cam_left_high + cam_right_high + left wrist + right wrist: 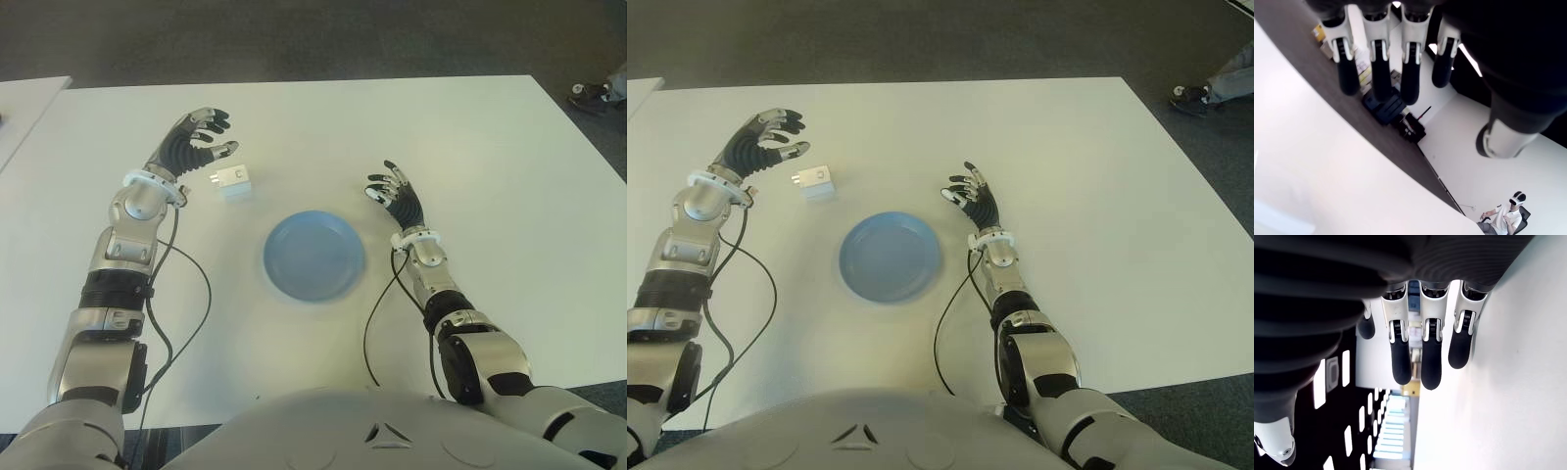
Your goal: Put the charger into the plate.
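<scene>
Here my left hand (pixel 196 139) hovers open beside the charger (pixel 230 181).
Plate (pixel 313 256) empty; right hand (pixel 397 196) open, idle.

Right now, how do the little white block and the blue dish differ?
The charger is a small white boxy block; the plate is a much wider, flat, round blue dish. The charger lies beside the left hand, at the fingertips, the plate nearer the right hand. Both sit on the white table, apart, untouched.

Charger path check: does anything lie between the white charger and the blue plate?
Nothing: only bare white table between the white cube charger and round blue plate, per left eye view.
</scene>
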Tool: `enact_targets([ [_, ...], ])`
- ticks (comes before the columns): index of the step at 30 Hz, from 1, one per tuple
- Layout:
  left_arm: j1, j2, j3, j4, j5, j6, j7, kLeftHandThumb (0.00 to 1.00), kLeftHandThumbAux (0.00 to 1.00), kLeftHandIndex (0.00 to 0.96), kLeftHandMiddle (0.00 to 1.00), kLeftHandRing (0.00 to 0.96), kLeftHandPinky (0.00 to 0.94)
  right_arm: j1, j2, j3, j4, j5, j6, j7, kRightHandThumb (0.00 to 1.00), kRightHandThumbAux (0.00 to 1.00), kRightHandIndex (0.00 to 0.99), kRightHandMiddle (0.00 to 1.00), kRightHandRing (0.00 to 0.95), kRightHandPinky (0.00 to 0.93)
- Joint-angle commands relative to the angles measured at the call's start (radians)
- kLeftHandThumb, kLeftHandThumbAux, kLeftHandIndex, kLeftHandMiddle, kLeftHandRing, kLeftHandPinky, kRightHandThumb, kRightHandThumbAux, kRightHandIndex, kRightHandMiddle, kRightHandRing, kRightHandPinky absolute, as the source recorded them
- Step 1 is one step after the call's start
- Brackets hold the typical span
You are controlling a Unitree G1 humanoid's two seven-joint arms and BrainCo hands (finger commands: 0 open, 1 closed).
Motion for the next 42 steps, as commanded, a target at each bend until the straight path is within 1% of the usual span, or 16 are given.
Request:
enact_targets([
  [1, -0.037, 0.013, -0.043, 0.062, 0.100, -0.049, 0.088, 0.438, 0.546, 0.185, 0.235, 0.233, 0.218, 0.079, 0.013, -0.002, 0.077, -0.004, 0.076, 0.007, 0.103, 0.641, 0.059, 0.314, 0.324, 0.305],
  [2, -0.043, 0.015, -0.049, 0.071, 0.112, -0.056, 0.100, 0.432, 0.538, 0.172, 0.224, 0.222, 0.195, 0.079, 0.013, -0.002, 0.078, -0.004, 0.076, 0.007, 0.103, 0.642, 0.059, 0.314, 0.323, 0.304],
  [3, -0.085, 0.016, -0.077, 0.150, 0.151, -0.075, 0.136, 0.430, 0.535, 0.168, 0.220, 0.218, 0.187, 0.079, 0.013, -0.002, 0.078, -0.004, 0.076, 0.008, 0.102, 0.643, 0.059, 0.314, 0.323, 0.304],
  [5, -0.173, 0.030, -0.160, 0.320, 0.265, -0.118, 0.227, 0.382, 0.490, 0.087, 0.121, 0.131, 0.095, 0.079, 0.014, -0.001, 0.078, -0.006, 0.074, 0.009, 0.101, 0.645, 0.057, 0.313, 0.321, 0.300],
  [6, -0.197, 0.034, -0.184, 0.369, 0.296, -0.133, 0.255, 0.362, 0.471, 0.058, 0.085, 0.096, 0.061, 0.079, 0.014, -0.001, 0.078, -0.006, 0.074, 0.009, 0.100, 0.645, 0.057, 0.312, 0.320, 0.298],
  [8, -0.238, 0.045, -0.234, 0.454, 0.357, -0.156, 0.313, 0.340, 0.449, 0.030, 0.045, 0.055, 0.031, 0.078, 0.013, -0.001, 0.079, -0.007, 0.073, 0.010, 0.100, 0.645, 0.056, 0.312, 0.319, 0.297],
  [9, -0.256, 0.049, -0.255, 0.491, 0.382, -0.166, 0.338, 0.327, 0.426, 0.019, 0.029, 0.035, 0.020, 0.078, 0.013, -0.001, 0.080, -0.007, 0.073, 0.011, 0.100, 0.645, 0.056, 0.312, 0.319, 0.297],
  [11, -0.297, 0.058, -0.319, 0.583, 0.450, -0.176, 0.404, 0.314, 0.394, 0.009, 0.014, 0.017, 0.010, 0.077, 0.013, -0.001, 0.081, -0.007, 0.072, 0.013, 0.100, 0.645, 0.056, 0.312, 0.318, 0.297],
  [13, -0.325, 0.060, -0.362, 0.646, 0.492, -0.182, 0.452, 0.298, 0.349, 0.005, 0.007, 0.009, 0.005, 0.077, 0.012, -0.002, 0.082, -0.006, 0.071, 0.014, 0.101, 0.646, 0.057, 0.314, 0.318, 0.297],
  [18, -0.377, 0.051, -0.462, 0.783, 0.576, -0.164, 0.548, 0.264, 0.252, 0.000, 0.000, 0.001, 0.000, 0.077, 0.011, -0.004, 0.084, -0.005, 0.068, 0.018, 0.102, 0.646, 0.060, 0.318, 0.320, 0.297],
  [21, -0.400, 0.039, -0.512, 0.851, 0.608, -0.144, 0.552, 0.242, 0.222, 0.000, 0.000, 0.000, 0.000, 0.076, 0.011, -0.005, 0.086, -0.004, 0.066, 0.021, 0.100, 0.645, 0.062, 0.319, 0.321, 0.298],
  [25, -0.411, 0.030, -0.540, 0.894, 0.604, -0.150, 0.538, 0.228, 0.212, 0.000, 0.000, 0.000, 0.000, 0.075, 0.010, -0.008, 0.088, -0.003, 0.065, 0.026, 0.098, 0.644, 0.065, 0.319, 0.321, 0.300],
  [28, -0.401, 0.024, -0.558, 0.918, 0.599, -0.142, 0.531, 0.222, 0.214, 0.000, 0.000, 0.000, 0.000, 0.075, 0.010, -0.010, 0.088, -0.003, 0.065, 0.028, 0.096, 0.645, 0.067, 0.320, 0.323, 0.304],
  [33, -0.377, 0.008, -0.594, 0.957, 0.604, -0.098, 0.531, 0.209, 0.223, 0.000, 0.000, 0.000, 0.000, 0.076, 0.006, -0.012, 0.087, -0.004, 0.064, 0.033, 0.090, 0.642, 0.069, 0.321, 0.326, 0.301],
  [39, -0.368, -0.007, -0.631, 0.972, 0.606, -0.065, 0.523, 0.204, 0.228, 0.000, 0.000, 0.000, 0.000, 0.078, 0.002, -0.014, 0.087, -0.004, 0.063, 0.040, 0.084, 0.634, 0.069, 0.317, 0.324, 0.295],
  [42, -0.363, -0.020, -0.645, 0.979, 0.603, -0.043, 0.493, 0.204, 0.230, 0.000, 0.000, 0.000, 0.000, 0.081, -0.001, -0.017, 0.087, -0.001, 0.063, 0.046, 0.083, 0.629, 0.070, 0.315, 0.322, 0.293],
])
